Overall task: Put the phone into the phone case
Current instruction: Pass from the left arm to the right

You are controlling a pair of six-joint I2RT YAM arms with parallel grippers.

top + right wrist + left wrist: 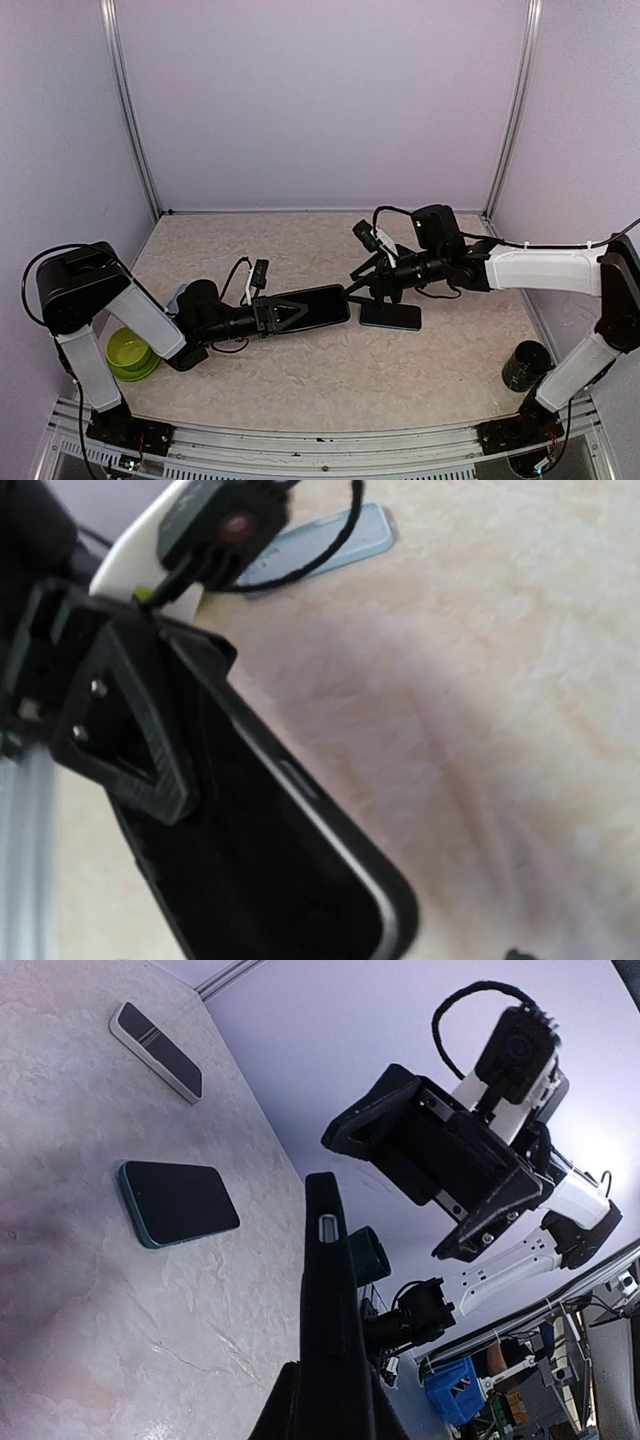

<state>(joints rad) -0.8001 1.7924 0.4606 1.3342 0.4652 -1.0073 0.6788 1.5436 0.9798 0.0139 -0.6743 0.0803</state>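
My left gripper (pixel 288 313) is shut on one end of the black phone case (pixel 318 306) and holds it well above the table, pointing right. In the left wrist view the case (pixel 330 1300) rises edge-on from between my fingers (pixel 275 1415). The phone (pixel 391 316), dark with a teal rim, lies flat on the table just right of the case's free end, also shown in the left wrist view (pixel 178 1203). My right gripper (pixel 362 284) hovers open over the gap between case and phone, with nothing between its fingers (pixel 480 1230). The right wrist view shows the case's hollow (pixel 290 890) close below.
A small black-and-grey bar (pixel 260 272) lies beyond the phone, towards the right wall. A green bowl (pixel 128 352) sits at the near left and a dark cup (pixel 526 365) at the near right. A pale blue flat thing (pixel 320 542) lies beyond the left gripper. Walls close in three sides.
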